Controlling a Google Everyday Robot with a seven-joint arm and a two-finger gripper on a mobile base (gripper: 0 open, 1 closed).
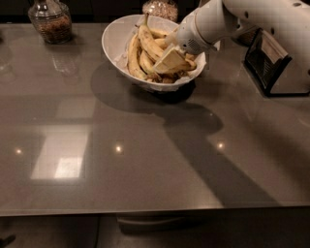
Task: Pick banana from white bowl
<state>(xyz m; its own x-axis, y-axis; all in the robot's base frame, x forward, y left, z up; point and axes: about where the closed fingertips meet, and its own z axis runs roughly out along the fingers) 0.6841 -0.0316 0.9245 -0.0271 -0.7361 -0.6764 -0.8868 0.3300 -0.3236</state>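
A wide white bowl (114, 44) stands at the back middle of the grey counter and holds several yellow bananas (147, 42) with brown spots. My white arm comes in from the upper right. My gripper (169, 62) reaches down into the right half of the bowl, its pale fingertips among the bananas near the right rim. The bananas under the gripper are partly hidden by it.
A glass jar (50, 20) with brown contents stands at the back left. Another jar (160, 8) stands behind the bowl. A black and white appliance (271, 63) sits at the right edge. The counter's front edge (145, 211) runs along the bottom.
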